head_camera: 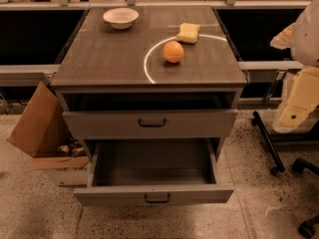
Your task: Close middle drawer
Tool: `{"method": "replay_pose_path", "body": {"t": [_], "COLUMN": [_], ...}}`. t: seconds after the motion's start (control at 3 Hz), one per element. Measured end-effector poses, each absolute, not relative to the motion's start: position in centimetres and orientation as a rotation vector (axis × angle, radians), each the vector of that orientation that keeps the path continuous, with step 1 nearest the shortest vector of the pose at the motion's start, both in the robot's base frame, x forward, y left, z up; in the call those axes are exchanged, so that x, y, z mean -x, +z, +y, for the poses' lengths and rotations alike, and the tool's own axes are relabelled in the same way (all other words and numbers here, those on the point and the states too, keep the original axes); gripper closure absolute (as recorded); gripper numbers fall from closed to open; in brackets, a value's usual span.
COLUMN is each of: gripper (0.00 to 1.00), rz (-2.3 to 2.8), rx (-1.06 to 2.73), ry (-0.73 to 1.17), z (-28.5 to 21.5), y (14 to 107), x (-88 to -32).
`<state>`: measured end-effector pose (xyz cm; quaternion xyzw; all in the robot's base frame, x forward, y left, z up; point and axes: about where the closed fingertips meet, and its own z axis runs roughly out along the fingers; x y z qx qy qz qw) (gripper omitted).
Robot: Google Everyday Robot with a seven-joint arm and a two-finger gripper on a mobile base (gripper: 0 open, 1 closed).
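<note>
While the middle drawer [154, 176] stands pulled out | gripper [298, 102] far right, apart from it — grip: cannot tell

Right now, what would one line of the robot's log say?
middle drawer: pulled far out, nothing visible inside | gripper: right edge, not touching drawer | closing: not yet done

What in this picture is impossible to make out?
Camera view only.
- Lowest drawer: hidden beneath the pulled-out grey metal middle drawer.
- Inside of the grey top drawer: shadowed under the cabinet top.
- Cream two-finger gripper by the right edge: partly cut off by the frame.
</note>
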<state>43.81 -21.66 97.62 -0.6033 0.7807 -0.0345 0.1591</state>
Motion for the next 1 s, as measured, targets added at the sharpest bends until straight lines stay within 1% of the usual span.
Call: {"method": "replay_pose_path", "body": {"t": [0.33,0.67,1.0], "gripper": [0.00,0.00,0.00], "rz": [2.226,2.227,2.233], "rx": [1.719,1.668,1.594], "ry": [-0.100,-0.009,0.198], "z": [-21.6,-21.0,-18.7], "y": [97.7,95.1,89.4], "x": [-43.8,-43.4,-42.1]}}
